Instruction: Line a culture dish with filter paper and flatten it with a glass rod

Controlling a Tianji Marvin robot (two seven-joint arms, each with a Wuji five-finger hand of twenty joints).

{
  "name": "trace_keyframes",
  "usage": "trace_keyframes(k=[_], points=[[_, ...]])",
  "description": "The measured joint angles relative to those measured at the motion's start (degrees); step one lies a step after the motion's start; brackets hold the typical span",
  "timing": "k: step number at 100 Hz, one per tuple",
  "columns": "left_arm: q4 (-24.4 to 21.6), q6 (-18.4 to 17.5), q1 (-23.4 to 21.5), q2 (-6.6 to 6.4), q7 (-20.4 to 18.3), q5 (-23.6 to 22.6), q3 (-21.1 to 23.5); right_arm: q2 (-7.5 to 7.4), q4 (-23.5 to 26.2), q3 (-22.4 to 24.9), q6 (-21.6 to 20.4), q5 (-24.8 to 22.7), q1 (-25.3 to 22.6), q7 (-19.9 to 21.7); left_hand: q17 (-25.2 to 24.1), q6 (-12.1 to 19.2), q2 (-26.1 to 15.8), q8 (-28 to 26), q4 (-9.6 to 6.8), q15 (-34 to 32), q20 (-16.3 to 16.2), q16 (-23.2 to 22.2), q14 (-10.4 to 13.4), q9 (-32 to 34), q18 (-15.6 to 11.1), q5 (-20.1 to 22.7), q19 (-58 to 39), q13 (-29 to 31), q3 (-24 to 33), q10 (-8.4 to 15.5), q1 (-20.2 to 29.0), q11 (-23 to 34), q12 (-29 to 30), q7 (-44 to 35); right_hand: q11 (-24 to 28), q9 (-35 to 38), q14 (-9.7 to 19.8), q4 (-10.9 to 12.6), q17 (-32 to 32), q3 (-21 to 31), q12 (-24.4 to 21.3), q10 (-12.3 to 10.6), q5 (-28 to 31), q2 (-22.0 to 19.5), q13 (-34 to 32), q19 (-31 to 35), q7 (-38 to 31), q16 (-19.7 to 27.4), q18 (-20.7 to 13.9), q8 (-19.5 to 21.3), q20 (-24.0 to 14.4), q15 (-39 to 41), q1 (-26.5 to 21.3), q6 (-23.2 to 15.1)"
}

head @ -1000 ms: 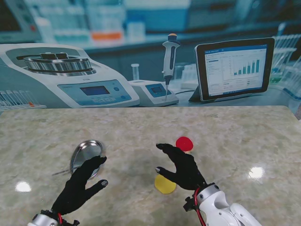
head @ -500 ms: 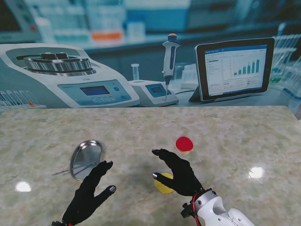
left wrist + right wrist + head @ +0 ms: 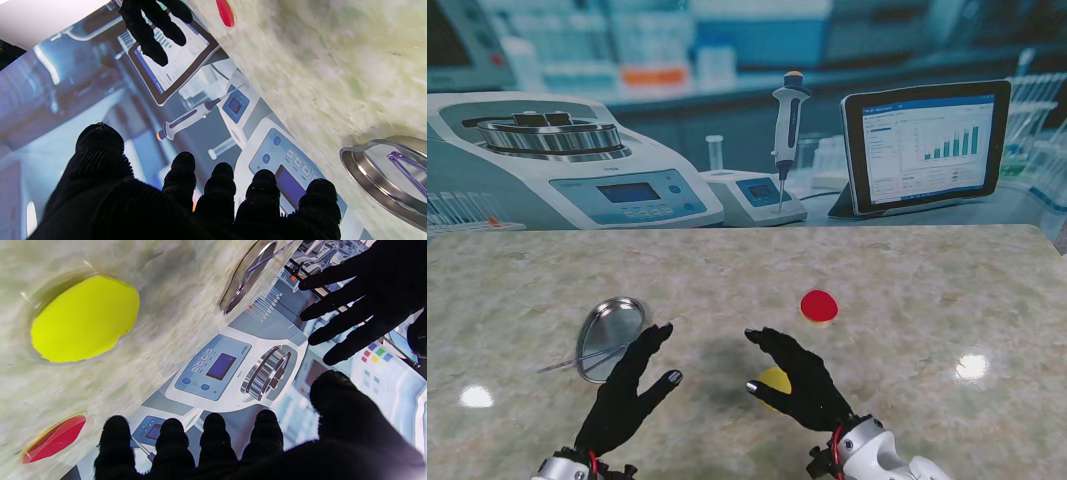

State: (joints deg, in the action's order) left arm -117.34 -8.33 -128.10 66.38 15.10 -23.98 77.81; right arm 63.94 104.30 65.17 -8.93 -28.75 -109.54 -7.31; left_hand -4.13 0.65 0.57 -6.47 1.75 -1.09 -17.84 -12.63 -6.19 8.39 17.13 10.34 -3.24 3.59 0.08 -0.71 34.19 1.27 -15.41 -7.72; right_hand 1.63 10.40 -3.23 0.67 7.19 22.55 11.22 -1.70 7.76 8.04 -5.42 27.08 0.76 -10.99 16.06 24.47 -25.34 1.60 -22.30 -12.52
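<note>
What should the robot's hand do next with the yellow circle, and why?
Probably a hand should press the yellow paper disc flat in the culture dish with the glass rod. The right hand is open, hovering right over the disc, and holding nothing. The culture dish has the yellow paper inside, and the glass rod lies across a separate metal tray. The left hand is open too.

Setting: a mock laboratory bench. The work surface is a marble-patterned table. Directly behind the table's far edge stands a flat printed backdrop showing lab apparatus: a centrifuge at its left, a pipette on a small meter near its centre, a tablet with a bar chart at its right, and blurred shelving above them. On the table, near its middle, lie a shallow culture dish and coloured paper discs.
</note>
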Motion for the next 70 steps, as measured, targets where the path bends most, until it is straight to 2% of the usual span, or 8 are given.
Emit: trace_keyframes(k=[19,29,37,70], points=[[-0.01,1.27,1.49,0.15,0.55,-0.10,-1.17,0.33,-1.47,-0.25,-1.37,0.66,0.69,-0.76,0.00,0.53,-0.02,-0.02,-0.01,0.00,1.13,0.53,0.06,0.00,-0.01,0.00,0.18,0.00,0.00,0.05,0.63,0.00,0.00,0.00,-0.16,-0.01,0.00,0.00,0.26,-0.22,0.00,-0.60,0.00,-0.69,0.33,-1.00,0.00,0.00,0.00,-1.52,0.02,0.00,2.16,-0.06],[-0.04,1.39,1.70,0.15,0.44,-0.50,-1.33,0.33,-1.68,-0.22,-1.68,0.35,0.85,-0.89,0.01,0.54,-0.02,-0.05,-0.01,0.41,1.47,1.08,1.57,0.00,-0.84,0.00,0.38,0.00,0.00,0.43,0.71,0.00,0.04,-0.25,-0.85,-0.01,0.00,-0.01,0.26,0.06,0.27,-0.63,0.03,-0.68,0.33,-2.26,0.06,0.00,0.01,-3.55,0.02,-0.01,4.50,-0.23],[-0.04,1.27,1.75,0.15,0.43,-0.97,-1.41,0.36,-1.82,-0.07,-2.04,0.09,0.89,-1.09,0.35,0.54,-0.02,-0.05,-0.01,0.57,3.57,2.70,2.19,0.00,-1.34,0.00,0.48,0.00,0.00,0.55,0.72,-0.06,1.86,-0.26,-0.85,-0.01,0.00,-0.01,0.26,0.09,0.60,-0.65,0.03,-0.67,0.33,-2.33,0.07,0.00,0.01,-3.71,0.02,-0.02,5.70,-0.27],[0.16,0.96,1.97,0.15,0.77,-1.35,-1.49,0.37,-2.07,0.14,-2.44,0.20,1.07,-1.14,0.59,0.54,-0.03,-0.60,-0.01,0.60,4.94,3.81,2.23,0.00,-1.44,0.00,0.64,0.00,0.00,0.67,1.30,-0.08,1.88,-0.52,-0.86,-0.02,0.00,-0.02,0.26,1.18,0.63,-0.66,0.03,-0.67,0.33,-2.88,0.07,0.00,0.02,-4.31,0.02,-0.03,6.23,-0.32]])
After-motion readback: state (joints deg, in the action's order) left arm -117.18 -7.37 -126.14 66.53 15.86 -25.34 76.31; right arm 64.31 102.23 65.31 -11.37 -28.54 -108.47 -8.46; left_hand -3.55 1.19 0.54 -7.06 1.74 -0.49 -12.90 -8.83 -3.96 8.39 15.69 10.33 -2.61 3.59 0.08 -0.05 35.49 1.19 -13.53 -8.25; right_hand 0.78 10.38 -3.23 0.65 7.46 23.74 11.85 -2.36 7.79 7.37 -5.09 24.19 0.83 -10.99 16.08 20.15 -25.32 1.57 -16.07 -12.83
